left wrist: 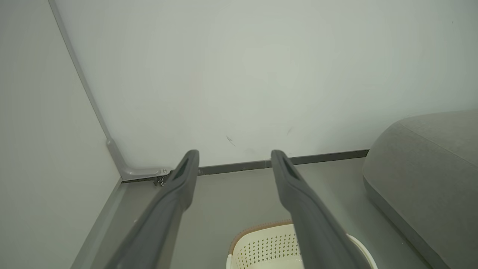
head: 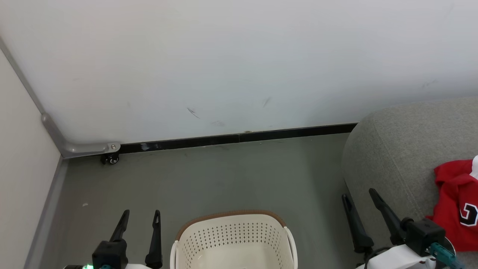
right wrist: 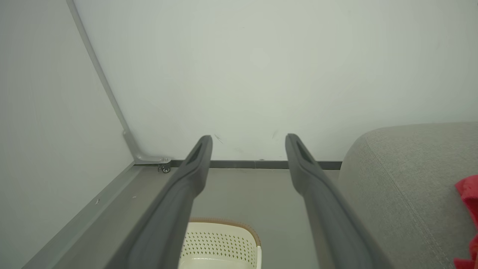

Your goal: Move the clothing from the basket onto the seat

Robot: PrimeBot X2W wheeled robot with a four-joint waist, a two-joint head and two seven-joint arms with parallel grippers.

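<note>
– Head view first: is the red clothing (head: 457,203) out of the basket (head: 231,235)?
– It looks like it. The clothing lies on the grey seat (head: 392,149). The part of the basket I can see has nothing red in it. Its near end is cut off, so I can't be sure.
– So the job is nearly done?
– I think so, or maybe all done. A last peek into the basket may be all that's left.
– What are the hands doing?
– The left gripper (head: 142,213) and the right gripper (head: 358,194) both have their fingers spread wide. They hold nothing.
– Where is the clothing from them?
– Just to the right of the right gripper, back by its wrist, not touching the fingers. The basket sits between the two grippers, closer to the left one.
</note>
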